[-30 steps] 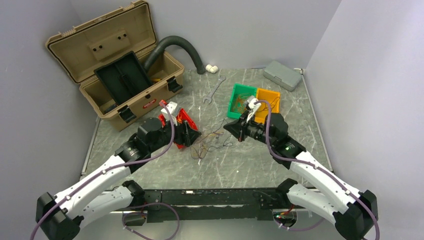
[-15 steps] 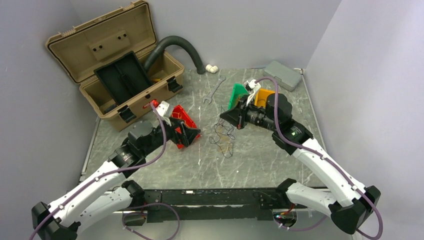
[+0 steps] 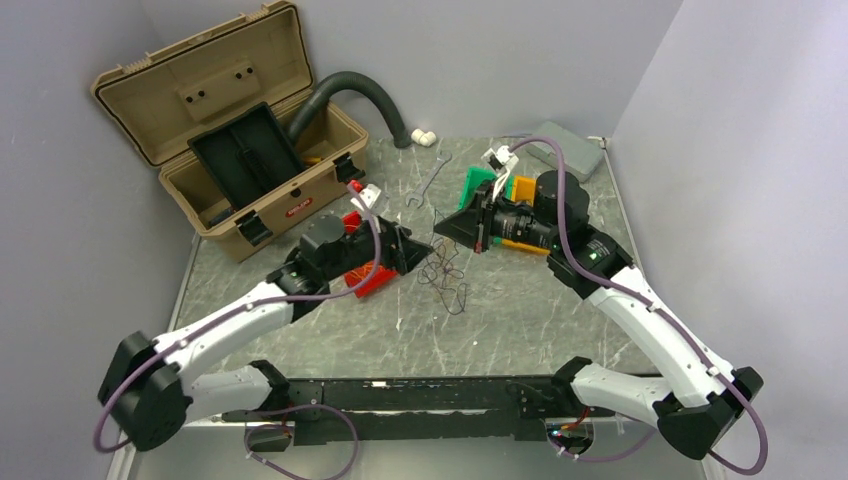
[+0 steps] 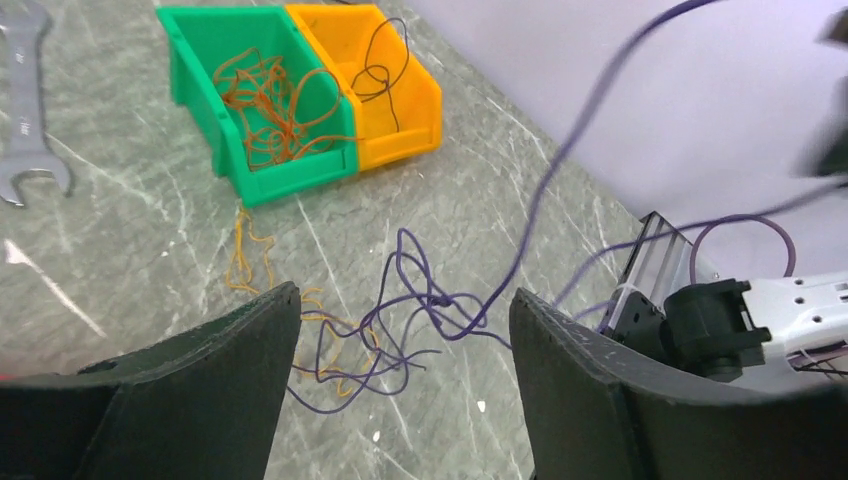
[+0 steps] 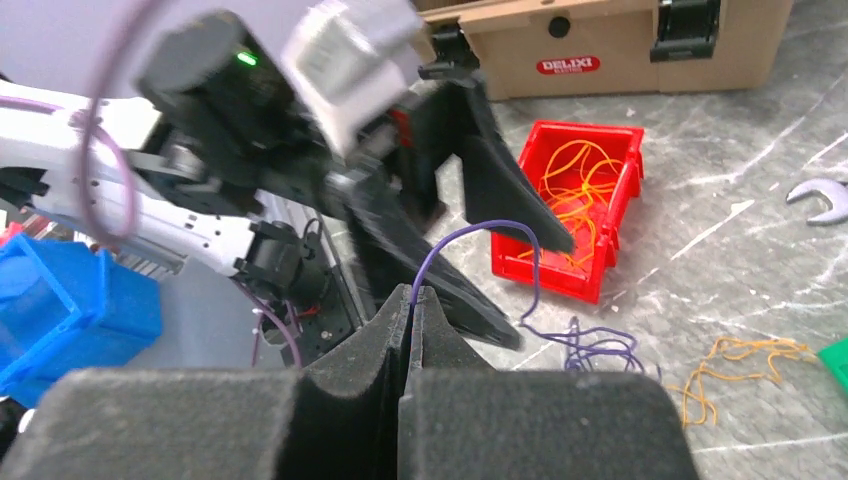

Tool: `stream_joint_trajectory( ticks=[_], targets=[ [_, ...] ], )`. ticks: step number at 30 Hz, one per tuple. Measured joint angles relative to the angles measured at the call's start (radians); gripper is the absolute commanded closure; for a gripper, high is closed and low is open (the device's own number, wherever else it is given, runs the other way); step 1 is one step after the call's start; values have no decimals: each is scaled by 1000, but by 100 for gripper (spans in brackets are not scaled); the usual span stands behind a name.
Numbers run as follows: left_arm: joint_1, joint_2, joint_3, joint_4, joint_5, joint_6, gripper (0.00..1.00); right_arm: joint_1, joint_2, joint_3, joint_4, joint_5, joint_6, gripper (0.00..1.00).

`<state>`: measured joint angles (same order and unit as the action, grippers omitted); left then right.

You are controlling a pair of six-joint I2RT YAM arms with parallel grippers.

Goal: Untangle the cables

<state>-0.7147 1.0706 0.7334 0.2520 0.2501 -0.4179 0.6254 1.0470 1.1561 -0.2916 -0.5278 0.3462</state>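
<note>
A loose tangle of thin cables (image 3: 445, 275) lies mid-table, purple strands (image 4: 420, 310) knotted over a few orange ones (image 4: 250, 255). My right gripper (image 5: 411, 290) is shut on one purple cable (image 5: 470, 232), which arches up from the pile; in the top view this gripper (image 3: 447, 228) hangs above the tangle's far side. My left gripper (image 4: 405, 300) is open, its fingers straddling the purple knot from above without touching it. From overhead the left gripper (image 3: 420, 245) sits just left of the tangle.
A red bin (image 5: 570, 205) holding orange wires sits under the left arm. Green bin (image 4: 225, 110) and orange bin (image 4: 415, 95) hold sorted wires, with a wrench (image 4: 25, 110) beside them. The open toolbox (image 3: 230, 130), hose (image 3: 350, 85) and grey case (image 3: 565, 150) are at the back.
The right gripper rose and drew back, pulling a purple cable up from the tangle. The left gripper swung right over the red bin to the tangle, its jaws opening.
</note>
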Motion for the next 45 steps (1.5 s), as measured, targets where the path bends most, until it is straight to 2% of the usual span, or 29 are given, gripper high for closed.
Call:
stream_joint_trajectory(
  ticks=[2, 4, 10, 11, 17, 24, 28, 32, 35, 40, 45],
  targets=[
    [0, 78, -10, 75, 19, -22, 27, 0, 0, 19, -2, -9, 6, 100],
    [-1, 165, -29, 160, 43, -48, 37, 0, 0, 47, -1, -19, 13, 100],
    [-10, 486, -82, 372, 94, -149, 95, 0, -6, 164, -16, -3, 13, 100],
    [-11, 511, -113, 402, 93, -161, 100, 0, -12, 180, -19, 12, 12, 100],
    [-11, 525, -189, 461, 91, -186, 100, 0, -74, 277, -75, 166, -8, 100],
    [-10, 499, -228, 499, 81, -187, 100, -2, -144, 381, -143, 575, -48, 100],
    [-10, 430, -255, 447, 71, -165, 100, -3, -137, 411, -185, 761, -80, 100],
    [-16, 317, -256, 384, 43, -135, 100, -8, -58, 417, -222, 917, -105, 100],
    [-33, 245, -256, 340, 24, -114, 100, -35, 18, 416, -246, 966, -116, 100],
    [-53, 176, -248, 237, 6, -88, 100, -154, 149, 414, -296, 950, -109, 100],
    [-62, 114, -248, 149, -13, -73, 100, -259, 163, 386, -295, 891, -88, 100]
  ],
)
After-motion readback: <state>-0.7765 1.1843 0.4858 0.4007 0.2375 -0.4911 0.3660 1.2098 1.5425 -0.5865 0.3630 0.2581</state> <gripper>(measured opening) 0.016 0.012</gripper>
